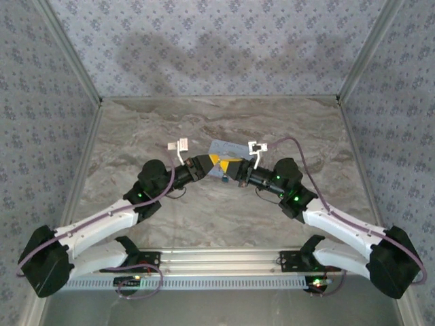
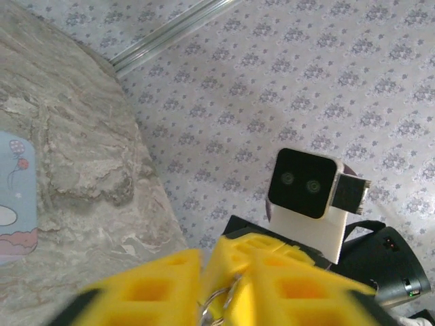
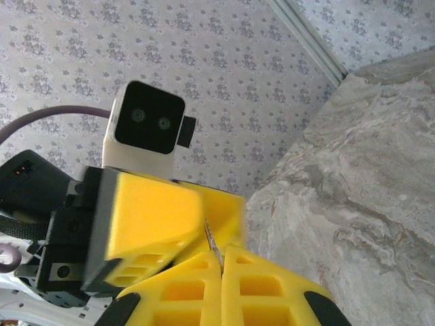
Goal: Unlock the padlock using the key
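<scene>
Lighting's pretty soft and even here, no harsh glare anywhere. From above, two big fuzzy shadows (image 1: 170,51) land on the back wall (image 1: 285,41) well beyond the jaws. Fainter ones sit on the table (image 1: 224,217) just behind them, under the arms. Both wrist cams go mushy up close. The left fingers (image 2: 136,295) right at the lens are a yellow blur, and the right fingers (image 3: 183,295) are a bit soft too. The wallpaper (image 2: 306,81) past the jaws stays crisp.

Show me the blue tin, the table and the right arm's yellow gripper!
Tin (image 2: 17,197): left wrist view, on its printed lid.
Table (image 1: 136,129): top view, on bare marble.
Right gripper (image 3: 221,259): right wrist view, between its shut fingertips.
</scene>
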### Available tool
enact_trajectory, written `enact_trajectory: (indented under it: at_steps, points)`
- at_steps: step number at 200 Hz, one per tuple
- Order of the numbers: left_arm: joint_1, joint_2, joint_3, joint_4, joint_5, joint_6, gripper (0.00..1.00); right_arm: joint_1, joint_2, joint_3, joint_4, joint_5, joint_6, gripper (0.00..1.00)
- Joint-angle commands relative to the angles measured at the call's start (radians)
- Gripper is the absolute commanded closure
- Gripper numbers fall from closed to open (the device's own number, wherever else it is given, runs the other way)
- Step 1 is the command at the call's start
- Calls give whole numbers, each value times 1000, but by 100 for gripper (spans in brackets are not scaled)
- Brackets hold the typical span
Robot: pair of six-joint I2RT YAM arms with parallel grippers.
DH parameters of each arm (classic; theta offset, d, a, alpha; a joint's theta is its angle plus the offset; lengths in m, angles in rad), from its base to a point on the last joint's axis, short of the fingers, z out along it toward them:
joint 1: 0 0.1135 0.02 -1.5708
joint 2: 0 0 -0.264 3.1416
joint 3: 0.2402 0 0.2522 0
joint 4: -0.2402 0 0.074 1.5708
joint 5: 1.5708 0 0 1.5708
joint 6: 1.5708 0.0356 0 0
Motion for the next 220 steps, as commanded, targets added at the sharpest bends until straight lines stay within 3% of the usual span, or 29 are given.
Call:
enact_trajectory:
  at_steps: [1,19,45,50,53,93,128,194,220]
  points:
    - [0,-47,-7,-60,-48,25,48,-24,-55,1,-44,3,-47,100]
    - [1,-74,18,-179,-70,71,31,-64,-103,-10,-121,3,-60,100]
    - [1,-65,95,-440,-82,166,17,-156,-155,4,-310,17,-113,100]
    - [2,-57,101,-472,-81,183,4,-182,-157,12,-349,15,-122,100]
    - [2,-52,105,-489,-82,190,2,-196,-154,17,-373,16,-128,100]
    - [0,53,81,-538,-89,280,2,-329,-59,133,-612,108,-279,100]
    - [-3,221,96,-501,-85,382,2,-369,133,258,-664,185,-350,100]
    - [-12,475,40,-76,-62,543,2,-375,465,493,-708,273,-436,100]
    - [-26,551,78,-66,-81,621,2,-374,559,551,-719,299,-460,100]
